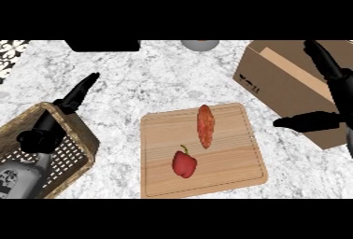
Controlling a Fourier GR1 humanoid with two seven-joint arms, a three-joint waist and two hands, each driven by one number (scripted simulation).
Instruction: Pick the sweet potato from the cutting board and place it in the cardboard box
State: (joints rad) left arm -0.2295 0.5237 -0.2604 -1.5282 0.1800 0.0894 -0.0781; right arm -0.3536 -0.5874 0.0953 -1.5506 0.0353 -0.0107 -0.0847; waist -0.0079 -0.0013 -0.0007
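The sweet potato (205, 126) lies on the wooden cutting board (234, 154), in the board's far half, its long axis running away from the robot. It sits well to the left of the right hand (331, 100) and nothing touches it. Just nearer the robot on the same board, a little to the left, rests a red bell pepper (184, 164) with its stem pointing up toward the sweet potato; the two are close but apart. The right hand shows at the view's right edge with its fingers straight and spread, one long finger pointing away over the cardboard box (289, 88) and the thumb (307, 122) sticking out leftward toward the board; it holds nothing. The box stands directly beneath and behind that hand, to the right of the board, tilted in the view, with its brown side wall facing the board. On the other side, the left hand (59, 112) is over the rim of a wicker basket (79, 140), its fingers extended and pointing away and grasping nothing. Behind its wrist is the robot's grey forearm. Everything rests on a pale marble counter (151, 79). At the far edge, well beyond both hands, are a dark block (103, 45) and a small grey round object (201, 45), both cut off by the view.
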